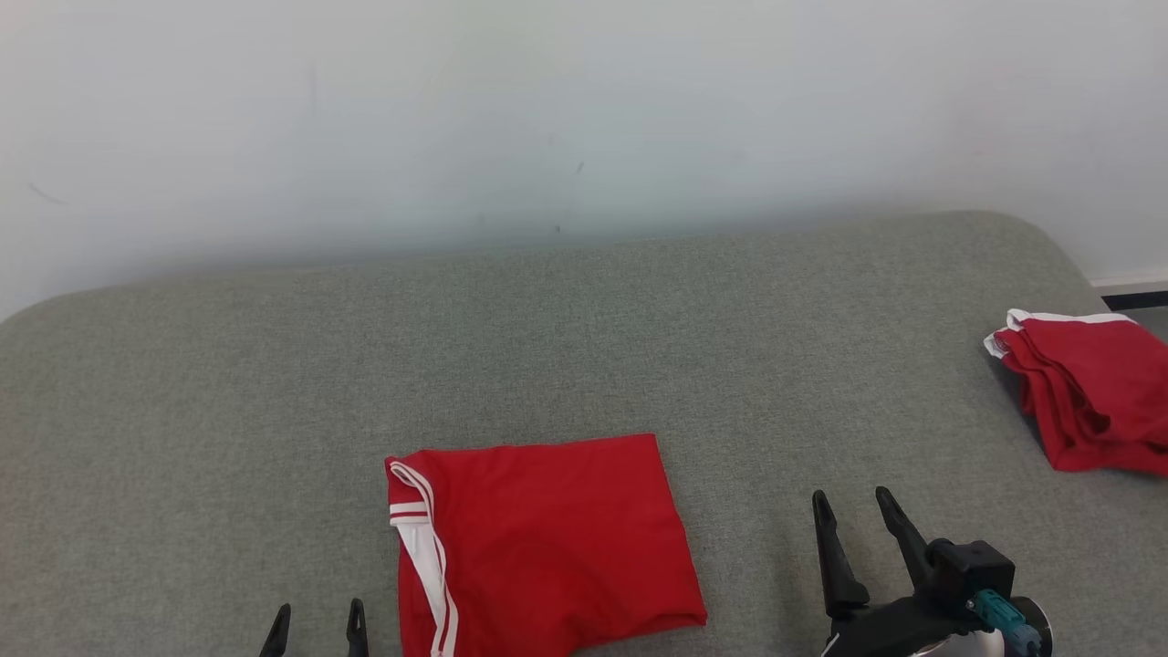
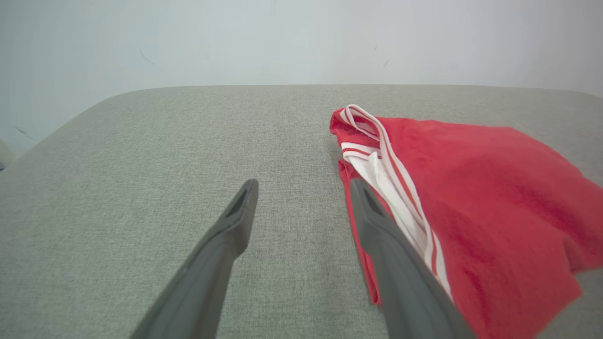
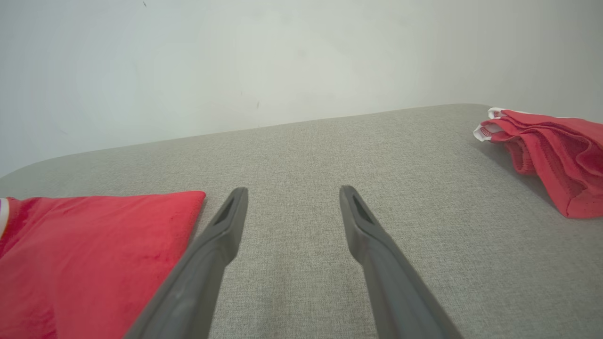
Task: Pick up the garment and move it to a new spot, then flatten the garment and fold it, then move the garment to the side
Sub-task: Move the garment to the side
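The garment (image 1: 547, 538) lies folded into a red rectangle near the front of the grey surface, its white sleeve with striped trim along its left edge. The left wrist view shows the garment (image 2: 485, 202) to the right of the fingers, and the right wrist view shows the garment (image 3: 89, 254) at the lower left. My left gripper (image 1: 316, 619) is open just left of it, its right finger (image 2: 377, 226) beside the sleeve edge. Well to the right of the garment, my right gripper (image 1: 855, 506) is open over bare fabric. Neither holds anything.
A second red, white-edged garment (image 1: 1086, 388) lies bunched at the right edge of the grey padded surface (image 1: 584, 338), also in the right wrist view as a red heap (image 3: 551, 150). A pale wall (image 1: 547, 109) runs behind the surface.
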{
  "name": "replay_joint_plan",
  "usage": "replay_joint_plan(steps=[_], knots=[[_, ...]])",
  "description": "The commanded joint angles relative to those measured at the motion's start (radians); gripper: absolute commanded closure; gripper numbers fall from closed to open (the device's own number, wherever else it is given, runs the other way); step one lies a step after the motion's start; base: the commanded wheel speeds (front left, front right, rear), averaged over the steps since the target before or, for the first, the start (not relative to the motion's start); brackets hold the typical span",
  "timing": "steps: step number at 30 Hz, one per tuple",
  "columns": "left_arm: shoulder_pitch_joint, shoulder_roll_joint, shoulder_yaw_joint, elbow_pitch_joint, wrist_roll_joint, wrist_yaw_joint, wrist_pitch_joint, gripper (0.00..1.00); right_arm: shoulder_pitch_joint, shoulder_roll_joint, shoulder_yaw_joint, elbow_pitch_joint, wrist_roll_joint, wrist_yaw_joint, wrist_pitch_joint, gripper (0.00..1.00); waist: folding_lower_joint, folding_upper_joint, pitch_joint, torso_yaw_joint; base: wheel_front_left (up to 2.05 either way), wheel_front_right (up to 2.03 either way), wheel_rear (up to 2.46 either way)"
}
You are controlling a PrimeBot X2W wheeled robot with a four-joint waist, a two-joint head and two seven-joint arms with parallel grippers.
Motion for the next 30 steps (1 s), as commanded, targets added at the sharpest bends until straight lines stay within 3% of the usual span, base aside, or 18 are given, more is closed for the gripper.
replay_joint_plan(steps=[1,30], knots=[[0.014,-0.001,0.002,-0.003,-0.003,0.004,-0.003,0.0,0.008,0.002,0.002,-0.002,0.003,-0.003,-0.004,0.0,0.0,0.0,0.001,0.001,0.0,0.0,0.0],[-0.006,-0.001,-0.023,-0.046,-0.026,0.022,-0.003,0.0,-0.01,0.002,0.048,0.011,0.016,-0.003,-0.004,0.0,0.0,0.0,0.061,0.035,0.0,0.0,0.0]])
